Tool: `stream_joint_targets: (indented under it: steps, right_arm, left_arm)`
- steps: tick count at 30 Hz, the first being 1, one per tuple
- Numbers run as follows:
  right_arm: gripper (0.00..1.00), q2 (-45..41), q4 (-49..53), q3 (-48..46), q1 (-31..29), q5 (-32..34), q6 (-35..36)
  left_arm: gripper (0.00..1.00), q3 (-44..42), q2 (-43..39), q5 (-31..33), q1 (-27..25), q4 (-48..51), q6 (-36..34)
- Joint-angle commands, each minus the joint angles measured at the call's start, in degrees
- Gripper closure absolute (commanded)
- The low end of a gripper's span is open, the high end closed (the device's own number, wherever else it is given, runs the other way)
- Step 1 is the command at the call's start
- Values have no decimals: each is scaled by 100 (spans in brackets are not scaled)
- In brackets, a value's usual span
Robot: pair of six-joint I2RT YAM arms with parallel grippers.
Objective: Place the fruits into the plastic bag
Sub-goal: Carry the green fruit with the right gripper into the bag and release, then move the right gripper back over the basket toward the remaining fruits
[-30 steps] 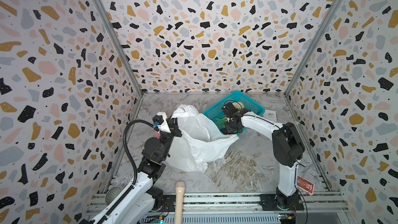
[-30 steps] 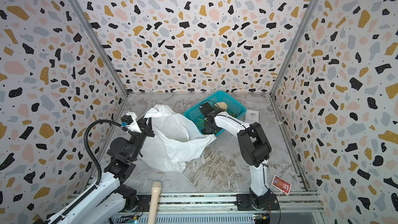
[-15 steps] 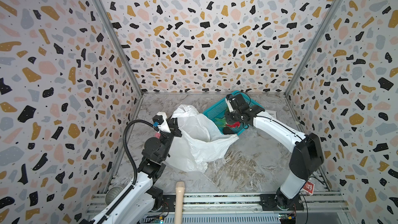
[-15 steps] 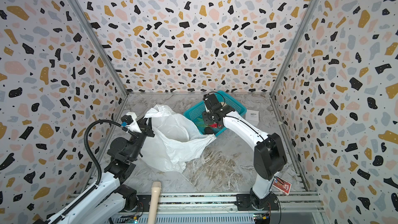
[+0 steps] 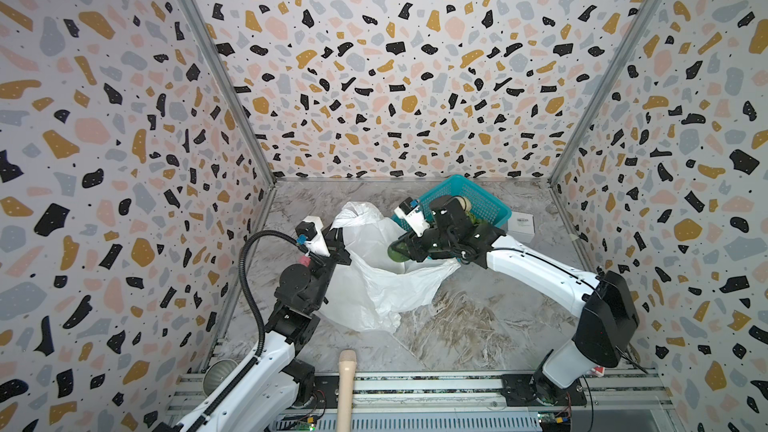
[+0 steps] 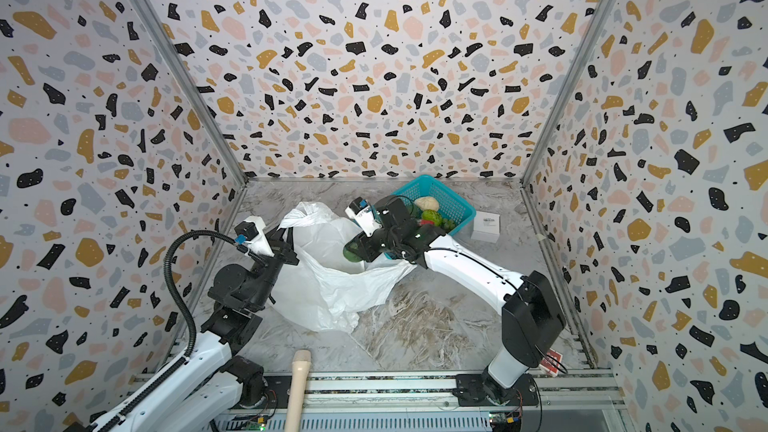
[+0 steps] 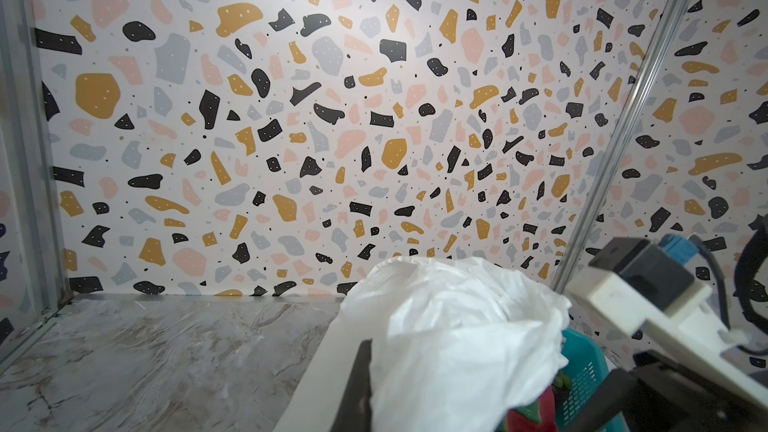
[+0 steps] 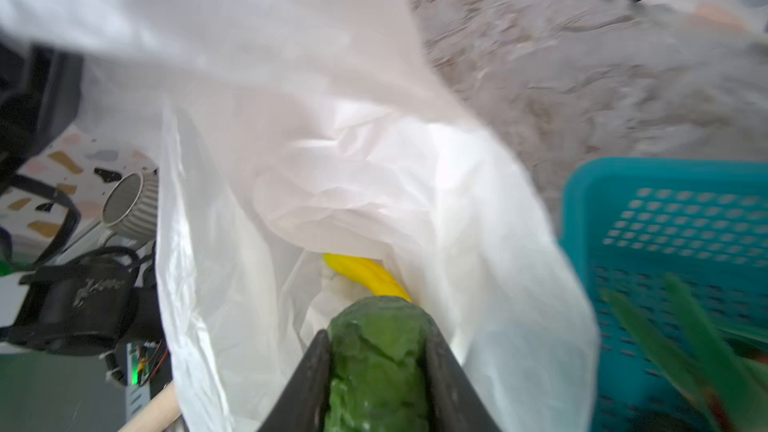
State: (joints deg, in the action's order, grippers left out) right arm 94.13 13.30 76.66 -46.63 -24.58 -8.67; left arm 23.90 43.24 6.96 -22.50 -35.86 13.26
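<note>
The white plastic bag lies crumpled on the marble floor, left of centre in both top views. My left gripper is shut on the bag's upper edge and holds the mouth up; one dark finger shows beside the film. My right gripper is shut on a dark green bumpy fruit above the bag's mouth. A yellow banana lies inside the bag. A cream lumpy piece, green round fruits and a red dragon fruit stay in the basket.
The teal perforated basket stands at the back right, touching the bag. A white box sits to its right. A beige rod, a metal cup and a red card lie by the front rail.
My right gripper has lifted out of the basket and swung left over the bag's mouth, with the green fruit in it. The left arm and the bag have stayed put.
</note>
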Motion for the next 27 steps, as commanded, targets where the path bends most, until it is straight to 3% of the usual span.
stream_joint_targets:
  steps: [1,5,10,17,27]
  right_arm:
    - [66,220,81,209,-149,-378,223]
    - [63,793,672,670,-363,-416,529]
    - [43,1212,1393,947,-477,-262,785]
    - [21,873,1375,777,-433,498,667]
    - [19,-157,321,379,321,1131,-46]
  left_arm:
    - [100,128,-27,-18,41,-163,58]
    - [100,129,-16,-20,40,-143,64]
    - [100,141,-27,-15,43,-122,56]
    - [100,132,0,-11,47,-111,54]
    - [100,107,-8,-29,40,-106,83]
